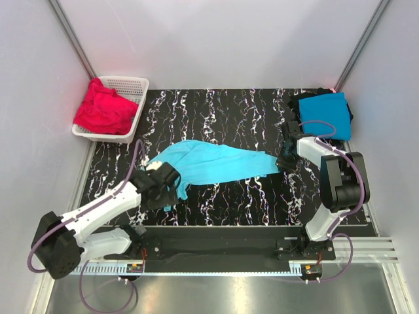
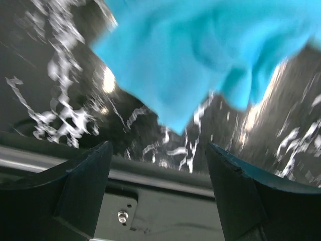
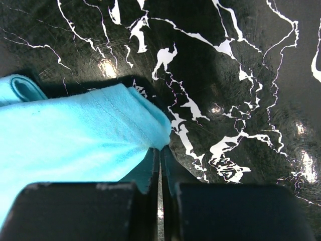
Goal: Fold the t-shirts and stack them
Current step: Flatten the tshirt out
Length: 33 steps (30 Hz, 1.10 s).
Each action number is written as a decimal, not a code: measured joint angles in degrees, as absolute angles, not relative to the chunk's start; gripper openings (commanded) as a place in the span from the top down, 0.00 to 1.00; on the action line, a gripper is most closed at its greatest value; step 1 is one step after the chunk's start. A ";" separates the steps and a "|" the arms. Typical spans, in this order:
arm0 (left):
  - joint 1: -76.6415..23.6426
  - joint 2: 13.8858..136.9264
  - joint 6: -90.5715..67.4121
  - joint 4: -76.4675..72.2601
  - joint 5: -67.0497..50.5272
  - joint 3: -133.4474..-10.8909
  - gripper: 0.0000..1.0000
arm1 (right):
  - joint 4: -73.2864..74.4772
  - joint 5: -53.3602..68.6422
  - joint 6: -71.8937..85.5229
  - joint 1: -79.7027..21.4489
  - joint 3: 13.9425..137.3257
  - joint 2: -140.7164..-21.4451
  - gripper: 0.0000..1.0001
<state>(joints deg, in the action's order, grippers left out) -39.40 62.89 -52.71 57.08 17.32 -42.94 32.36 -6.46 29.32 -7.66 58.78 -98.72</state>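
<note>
White-and-black arms (image 1: pixel 105 208) with purple cables (image 1: pixel 137 154), dark hands (image 2: pixel 158 148).

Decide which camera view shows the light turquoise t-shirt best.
Top external: it shows nearly the whole light turquoise t-shirt, spread out. Left wrist shows only a blurred part; right wrist only the corner pinched in the right fingers.

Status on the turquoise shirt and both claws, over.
Right claw shut on turquoise shirt edge. Left claw open, holding nothing. Shirt lying unfolded mid-table. Red shirts in basket, far-left.
</note>
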 measured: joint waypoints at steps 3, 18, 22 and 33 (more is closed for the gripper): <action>-44.75 62.54 -56.51 57.06 15.31 -39.40 0.20 | 32.38 -6.37 29.32 -7.66 58.78 -98.65 1.00; -50.52 73.45 -65.58 56.10 18.06 -41.04 0.20 | 32.60 -5.74 29.32 -7.66 57.98 -97.25 1.00; -50.52 79.90 -65.58 53.43 18.72 -44.27 0.21 | 32.60 -5.15 29.30 -7.66 57.91 -97.01 1.00; -47.72 82.56 -67.55 49.36 19.53 -43.81 0.27 | 32.62 -4.97 29.15 -7.66 56.95 -96.60 1.00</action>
